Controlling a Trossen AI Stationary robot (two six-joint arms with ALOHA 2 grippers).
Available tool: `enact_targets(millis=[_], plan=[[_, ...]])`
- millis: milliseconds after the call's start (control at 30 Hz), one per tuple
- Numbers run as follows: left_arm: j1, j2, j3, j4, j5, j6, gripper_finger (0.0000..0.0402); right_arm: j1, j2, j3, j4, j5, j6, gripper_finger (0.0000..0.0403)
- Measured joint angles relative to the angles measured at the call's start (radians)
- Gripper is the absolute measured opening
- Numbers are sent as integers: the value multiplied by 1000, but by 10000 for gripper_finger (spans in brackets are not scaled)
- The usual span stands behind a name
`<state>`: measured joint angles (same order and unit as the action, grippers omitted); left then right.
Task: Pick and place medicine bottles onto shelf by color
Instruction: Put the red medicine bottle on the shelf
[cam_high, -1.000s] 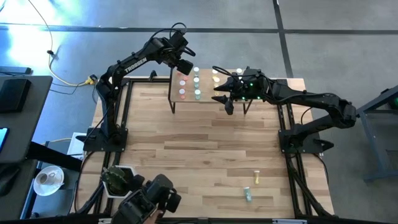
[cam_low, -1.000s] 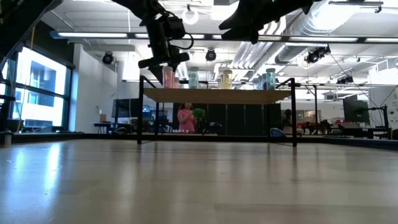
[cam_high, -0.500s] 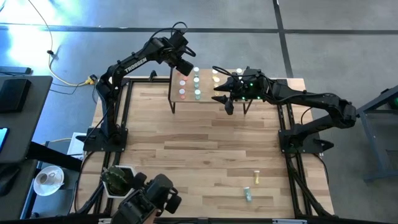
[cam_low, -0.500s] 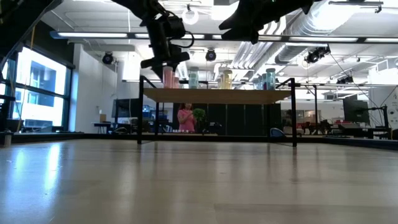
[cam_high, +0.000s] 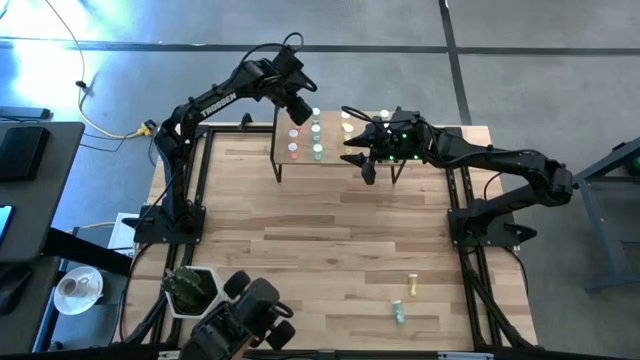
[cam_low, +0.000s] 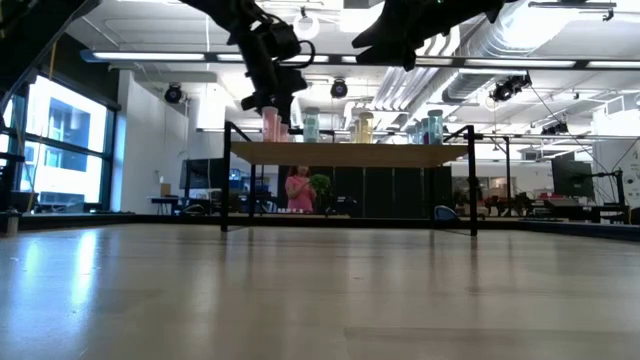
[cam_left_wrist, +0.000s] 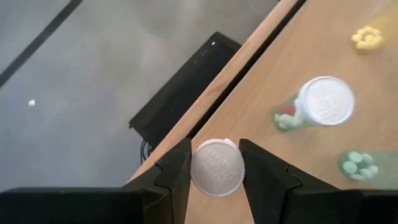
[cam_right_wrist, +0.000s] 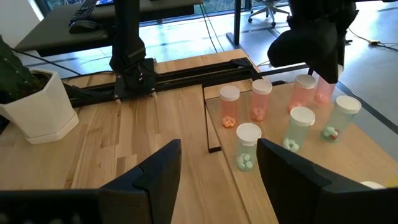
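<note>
the pink bottle (cam_left_wrist: 217, 167) sits at the back left corner of the shelf (cam_high: 335, 158), its white cap pinched between the fingers of the left gripper (cam_high: 300, 107), and in the left wrist view that cap lies right at the board's edge with the floor showing just beyond. that is the main risk, as i judge it: if the bottle is let go while it overhangs or stands tilted, it could tip off the back of the shelf. a second risk is the crowd of other medicine bottles (cam_right_wrist: 249, 144) just beside it; the pink ones (cam_right_wrist: 305, 91) stand close, and a sideways drift of the arm could knock them over like skittles. a green-bodied bottle (cam_left_wrist: 314, 109) stands near in the wrist view and looks equally exposed.

the right gripper (cam_high: 356, 160) hangs spread over the shelf's right part, holding nothing, well clear of the left arm. two bottles (cam_high: 405, 299) are on the surface near its front right, not yet sorted.

against a second ago, the left gripper has closed from a wider stance onto the cap and shifted slightly to the right; the right arm has not moved.
</note>
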<state>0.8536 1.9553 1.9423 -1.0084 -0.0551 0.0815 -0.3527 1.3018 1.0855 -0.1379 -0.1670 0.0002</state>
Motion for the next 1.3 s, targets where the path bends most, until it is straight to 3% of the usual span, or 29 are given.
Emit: enact_targets(millis=[433,1300], plan=[[0,0,0,21,69,62,115,0,0,0,0,0,0,201],[3,25,1,13,74,69,115,0,0,0,0,0,2,201]])
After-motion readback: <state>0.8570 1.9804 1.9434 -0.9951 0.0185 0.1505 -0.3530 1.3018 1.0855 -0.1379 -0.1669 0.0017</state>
